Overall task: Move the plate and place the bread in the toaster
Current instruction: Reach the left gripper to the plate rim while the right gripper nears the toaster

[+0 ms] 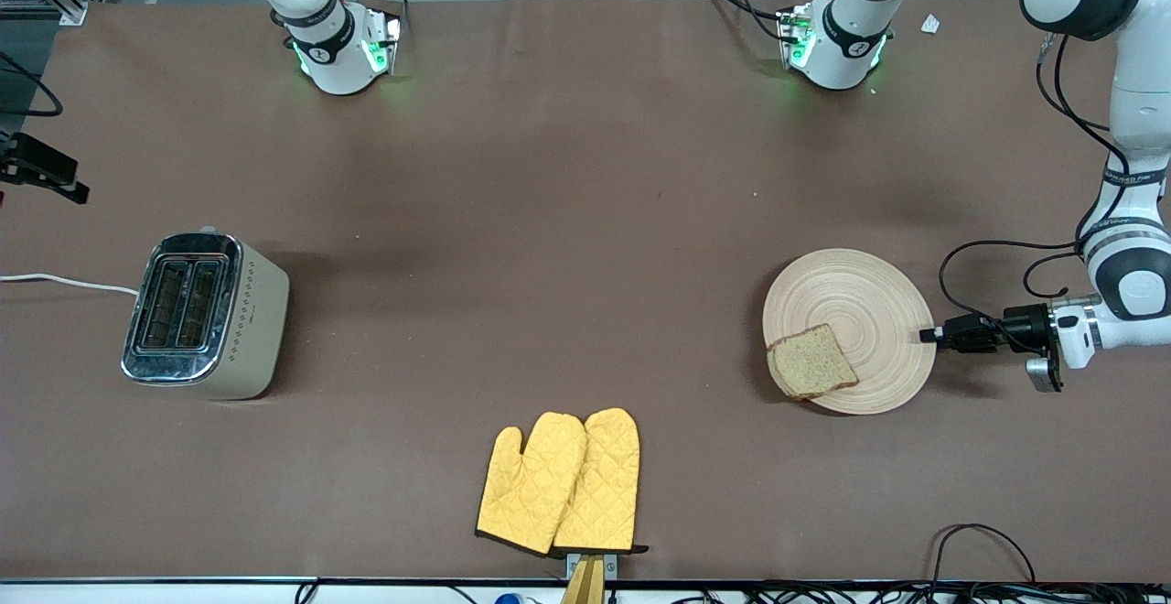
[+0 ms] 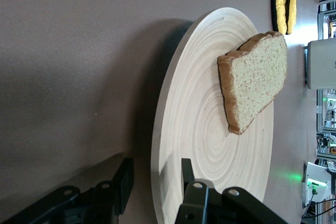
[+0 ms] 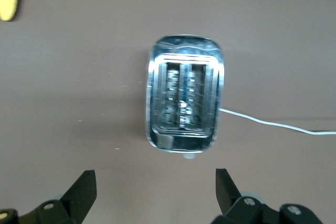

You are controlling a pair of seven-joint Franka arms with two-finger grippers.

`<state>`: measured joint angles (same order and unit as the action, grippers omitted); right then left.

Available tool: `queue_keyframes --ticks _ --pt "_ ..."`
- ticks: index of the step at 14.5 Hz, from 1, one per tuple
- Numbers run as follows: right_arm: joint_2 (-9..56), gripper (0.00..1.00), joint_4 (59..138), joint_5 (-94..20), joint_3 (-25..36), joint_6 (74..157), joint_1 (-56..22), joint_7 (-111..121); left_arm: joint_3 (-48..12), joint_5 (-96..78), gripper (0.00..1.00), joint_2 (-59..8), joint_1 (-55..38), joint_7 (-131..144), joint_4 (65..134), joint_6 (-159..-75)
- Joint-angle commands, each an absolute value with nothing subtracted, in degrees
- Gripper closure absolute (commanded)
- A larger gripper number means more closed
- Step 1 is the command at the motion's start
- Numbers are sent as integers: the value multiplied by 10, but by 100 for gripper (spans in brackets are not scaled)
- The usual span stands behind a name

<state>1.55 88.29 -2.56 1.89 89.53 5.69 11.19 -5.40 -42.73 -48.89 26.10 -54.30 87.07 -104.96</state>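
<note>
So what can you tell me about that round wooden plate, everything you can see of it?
The plate is a round, flat disc of pale wood with fine concentric rings. It lies flat on the brown table toward the left arm's end. A slice of brown bread rests on it at the edge nearer the front camera, slightly overhanging the rim. The left end effector has its fingers straddling the rim, one above and one below.

No text, brand or number can be read anywhere. The lettering on the white robot arm (image 1: 1133, 178) at the frame's right edge is too small to make out.
</note>
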Motion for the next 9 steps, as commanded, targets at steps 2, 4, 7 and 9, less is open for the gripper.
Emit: queue_keyframes --ticks 2,4,7,9 --pt "56 0 883 -72 15 924 30 110 -57 -441 78 -503 259 -552 861 -1032" --pt "82 0 883 -86 15 955 -8 91 -58 -441 89 -503 258 -551 861 -1029" --pt "143 0 883 -110 15 1026 -67 30 -97 -441 100 -495 263 -548 846 -998" --pt "177 0 883 -139 15 1070 -96 13 -132 -449 100 -494 262 -535 832 -977"
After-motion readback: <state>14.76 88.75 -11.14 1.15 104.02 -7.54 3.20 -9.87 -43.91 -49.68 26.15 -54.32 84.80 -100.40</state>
